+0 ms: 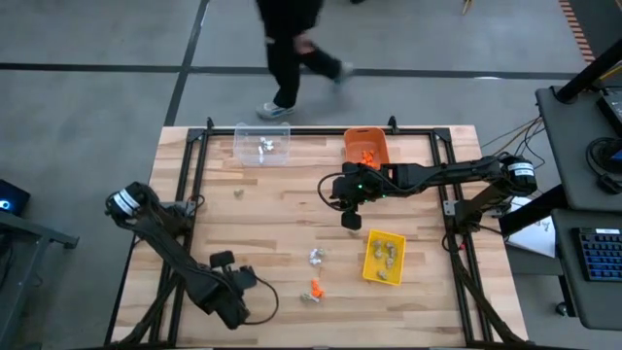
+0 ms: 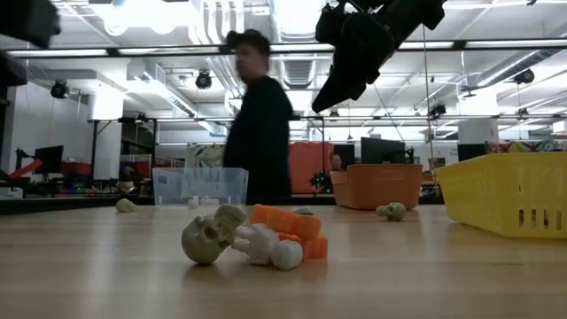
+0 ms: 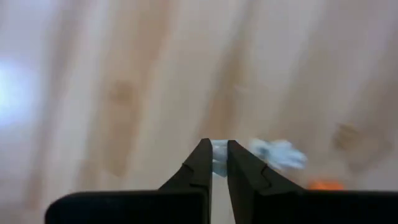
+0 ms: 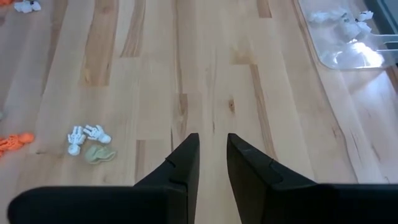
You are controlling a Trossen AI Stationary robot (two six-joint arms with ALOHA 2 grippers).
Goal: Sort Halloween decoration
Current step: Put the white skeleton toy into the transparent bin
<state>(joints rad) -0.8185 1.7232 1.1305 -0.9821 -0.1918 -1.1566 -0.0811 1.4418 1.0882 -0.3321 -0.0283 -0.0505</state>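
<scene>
On your table [image 1: 272,233], the Halloween decoration bits lie near the front: a tan skull [image 2: 209,237], white skeleton [image 2: 266,246] & orange piece [image 2: 288,223], touching. Your left gripper [image 3: 216,163] is pinched together, holding nothing. Right gripper [image 4: 212,163] hangs above w/ fingers a bit apart.

On the wooden desk [image 1: 282,209], a clear bin [image 1: 262,145] and an orange bin [image 1: 365,146] sit along the far edge, with a yellow bin [image 1: 384,257] nearer the front. The right claw [image 1: 351,220] hangs between the orange and yellow bins; the left arm [image 1: 180,258] lies at the front left. Small trinkets [image 1: 314,273] lie loose just left of the yellow bin, and a person [image 1: 292,49] walks past beyond the desk.
</scene>
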